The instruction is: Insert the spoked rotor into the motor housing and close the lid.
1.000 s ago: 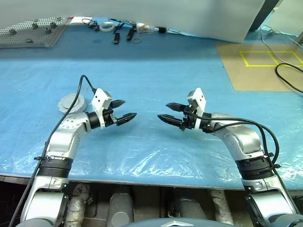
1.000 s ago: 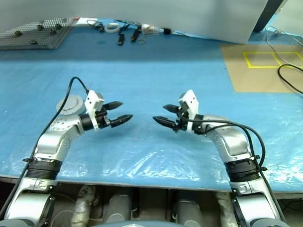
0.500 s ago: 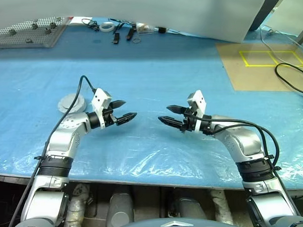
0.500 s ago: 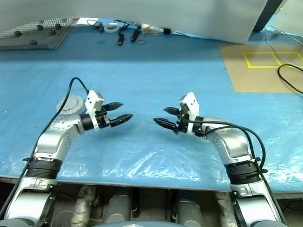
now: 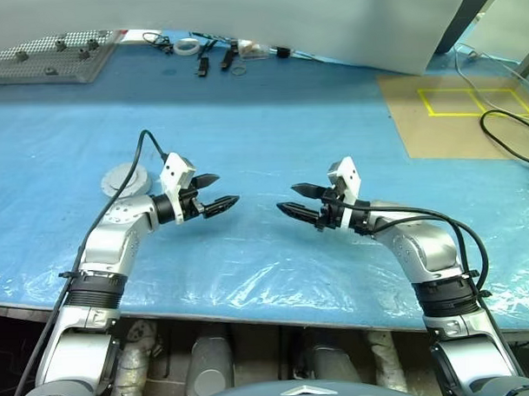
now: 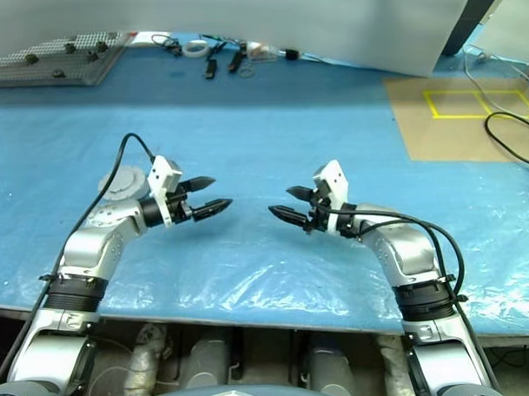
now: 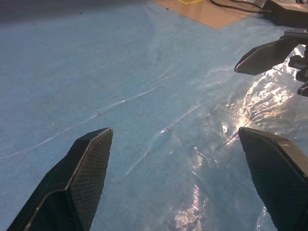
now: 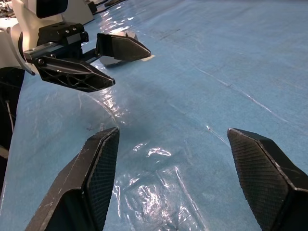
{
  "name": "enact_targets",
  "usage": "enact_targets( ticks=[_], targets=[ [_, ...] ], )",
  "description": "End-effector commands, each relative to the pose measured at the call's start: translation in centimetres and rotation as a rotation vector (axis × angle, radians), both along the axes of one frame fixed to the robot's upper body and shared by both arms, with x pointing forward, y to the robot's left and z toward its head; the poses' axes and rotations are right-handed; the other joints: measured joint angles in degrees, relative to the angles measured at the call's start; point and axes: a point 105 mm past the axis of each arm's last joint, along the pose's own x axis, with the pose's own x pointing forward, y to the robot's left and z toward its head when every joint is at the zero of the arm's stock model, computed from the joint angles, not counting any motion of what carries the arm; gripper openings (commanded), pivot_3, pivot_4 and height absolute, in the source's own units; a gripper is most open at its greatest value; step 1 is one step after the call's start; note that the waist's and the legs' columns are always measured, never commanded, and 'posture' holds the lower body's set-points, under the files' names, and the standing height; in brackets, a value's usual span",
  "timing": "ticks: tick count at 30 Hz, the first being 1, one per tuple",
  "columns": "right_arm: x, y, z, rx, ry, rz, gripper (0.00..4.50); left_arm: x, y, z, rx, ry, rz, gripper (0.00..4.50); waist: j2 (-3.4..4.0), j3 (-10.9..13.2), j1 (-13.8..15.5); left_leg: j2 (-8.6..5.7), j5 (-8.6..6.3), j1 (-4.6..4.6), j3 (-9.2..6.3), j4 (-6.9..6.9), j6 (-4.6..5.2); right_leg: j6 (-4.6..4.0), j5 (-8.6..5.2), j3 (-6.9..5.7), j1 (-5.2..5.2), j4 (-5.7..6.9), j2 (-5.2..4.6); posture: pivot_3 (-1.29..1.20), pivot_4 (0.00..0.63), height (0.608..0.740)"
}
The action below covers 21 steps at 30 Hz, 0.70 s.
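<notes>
Two claws, left claw (image 5: 214, 192) and right claw (image 5: 298, 201), gape empty.

Bench layout, two hands facing each other

The left hand (image 5: 216, 193) and right hand (image 5: 298, 202) hung apart over the bench (image 5: 271, 137); the lid (image 5: 125, 178) lay behind the left arm, small tools (image 5: 216, 56) along the far edge.

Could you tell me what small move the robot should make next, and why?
Probably swing the left end effector back toward the round grey disc lying just behind its arm. Both the left and the right end effector hover open and empty over bare blue sheet, and that disc is the nearest part in sight.
</notes>
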Motion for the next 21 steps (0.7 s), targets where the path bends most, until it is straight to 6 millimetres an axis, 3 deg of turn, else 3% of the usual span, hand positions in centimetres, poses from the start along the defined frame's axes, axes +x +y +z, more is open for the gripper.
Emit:
enact_targets(
  ticks=[1, 21],
  targets=[
    [-0.07, 0.22, 1.37, 0.018, -0.047, 0.018, 3.78, 0.12, 0.33, 1.73, -0.010, -0.064, 0.011, 4.41, 0.00, 0.0, 0.0, 0.00, 0.00, 0.00, 0.00, 0.00, 0.00, 0.00, 0.00, 0.00, 0.00, 0.00, 0.00, 0.00, 0.150, 0.740],
    [-0.11, 0.36, 1.26, 0.015, -0.042, 0.025, 3.78, 0.26, 0.37, 1.97, -0.018, -0.069, 0.023, 4.41, 0.00, 0.0, 0.0, 0.00, 0.00, 0.00, 0.00, 0.00, 0.00, 0.00, 0.00, 0.00, 0.00, 0.00, 0.00, 0.00, 0.150, 0.740]
  ],
)
